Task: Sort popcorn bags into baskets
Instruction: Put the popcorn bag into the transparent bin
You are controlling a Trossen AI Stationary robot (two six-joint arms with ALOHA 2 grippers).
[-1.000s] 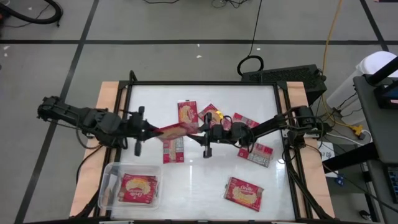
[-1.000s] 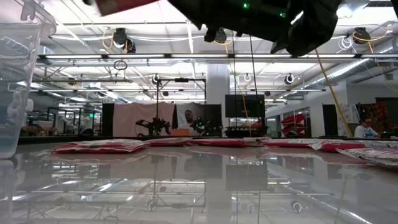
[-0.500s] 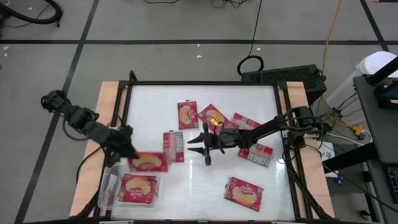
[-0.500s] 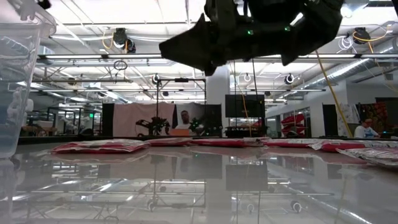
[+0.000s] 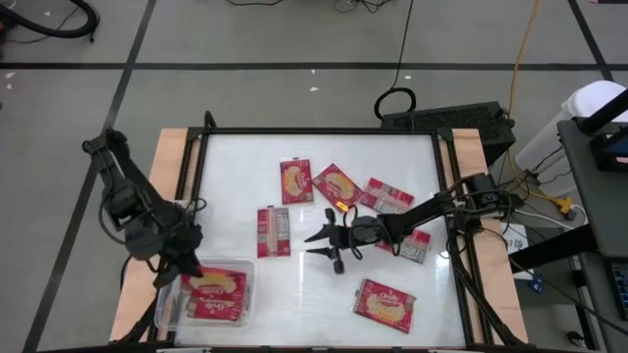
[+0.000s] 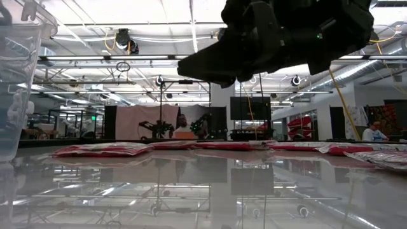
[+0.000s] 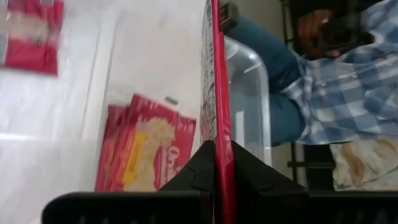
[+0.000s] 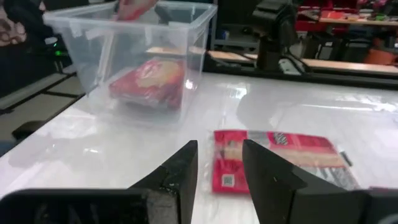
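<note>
My left gripper (image 5: 186,267) is shut on a red popcorn bag (image 7: 214,93) above the clear plastic basket (image 5: 169,306) at the table's near left corner. Another popcorn bag (image 5: 214,299) lies flat on the basket's floor. My right gripper (image 5: 317,244) hovers open over the middle of the table, with nothing between its fingers. A bag (image 8: 273,155) lying back side up (image 5: 273,231) is on the table just ahead of it, and beyond that stands the basket (image 8: 137,50). My left gripper pinches one end of the popcorn bag (image 7: 217,146) between its two fingers (image 7: 198,169). The fingers slant down from the table's left side. The bag is turned on edge, reaches straight out from the fingers, and hangs clear over the basket's far part.
Several more popcorn bags lie flat on the white table: three at the far middle (image 5: 337,186), one under the right arm (image 5: 412,245), one near the front (image 5: 385,304). A person in a checked shirt (image 7: 336,93) sits beyond the basket.
My left gripper has swung from the middle of the table toward the near left corner, carrying the bag to above the basket. It has rolled, so the bag now stands on edge. My right gripper has sunk and drifted a little toward the near edge.
</note>
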